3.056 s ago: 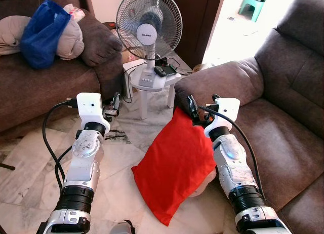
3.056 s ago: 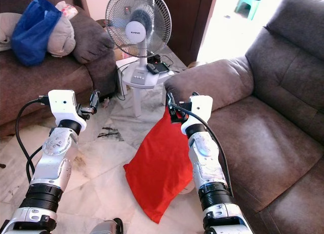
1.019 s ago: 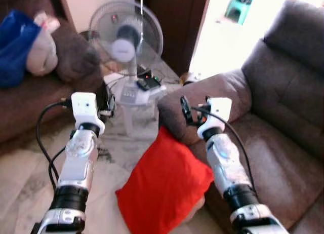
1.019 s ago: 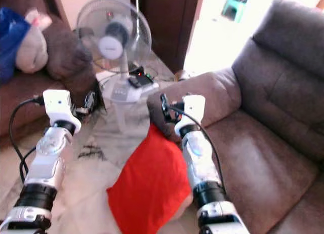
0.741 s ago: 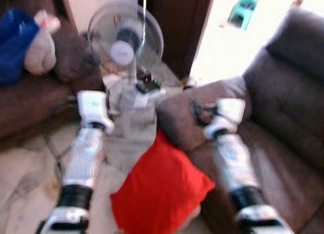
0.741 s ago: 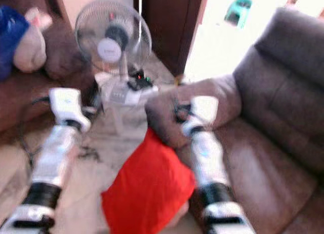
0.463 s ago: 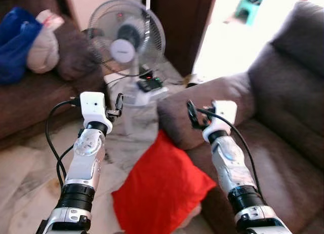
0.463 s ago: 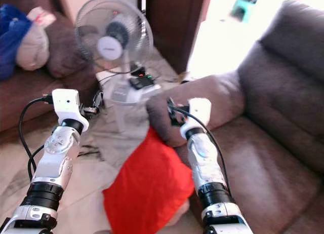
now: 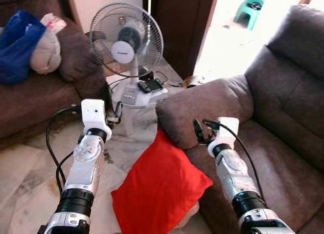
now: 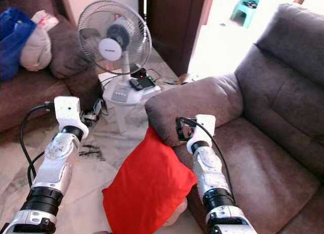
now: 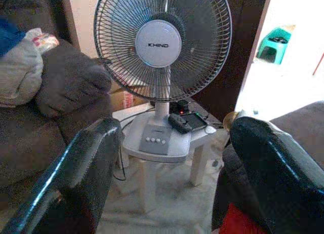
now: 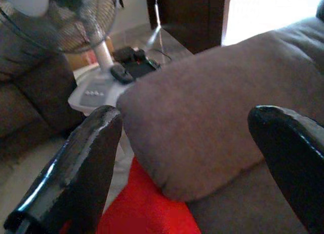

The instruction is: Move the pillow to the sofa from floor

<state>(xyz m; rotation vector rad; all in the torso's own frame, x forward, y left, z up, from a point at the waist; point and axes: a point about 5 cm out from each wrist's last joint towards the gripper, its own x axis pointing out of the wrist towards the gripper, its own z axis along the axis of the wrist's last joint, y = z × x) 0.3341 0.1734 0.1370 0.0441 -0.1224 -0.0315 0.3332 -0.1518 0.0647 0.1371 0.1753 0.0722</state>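
The red pillow (image 9: 157,188) stands tilted on the marble floor, leaning against the side of the brown sofa (image 9: 283,158). Its top corner sits just under the sofa's armrest (image 9: 202,105). My right gripper (image 9: 197,134) is open in front of the armrest, a little right of and above that corner, holding nothing. In the right wrist view the two fingers (image 12: 81,168) stand wide apart, with the armrest (image 12: 202,112) and a strip of red pillow (image 12: 147,213) between them. My left gripper (image 9: 116,114) is open over the floor, left of the pillow, pointing at the fan (image 11: 162,41).
A standing fan (image 9: 126,41) sits on a small white table (image 9: 132,95) with a remote, just beyond the pillow. A second brown sofa (image 9: 30,102) at the left carries a blue bag (image 9: 17,44) and a grey cushion. Cables lie on the floor by the table.
The camera has swung and steadied. My right gripper has come down in front of the armrest, off the pillow's top corner. The pillow still leans on the sofa side.
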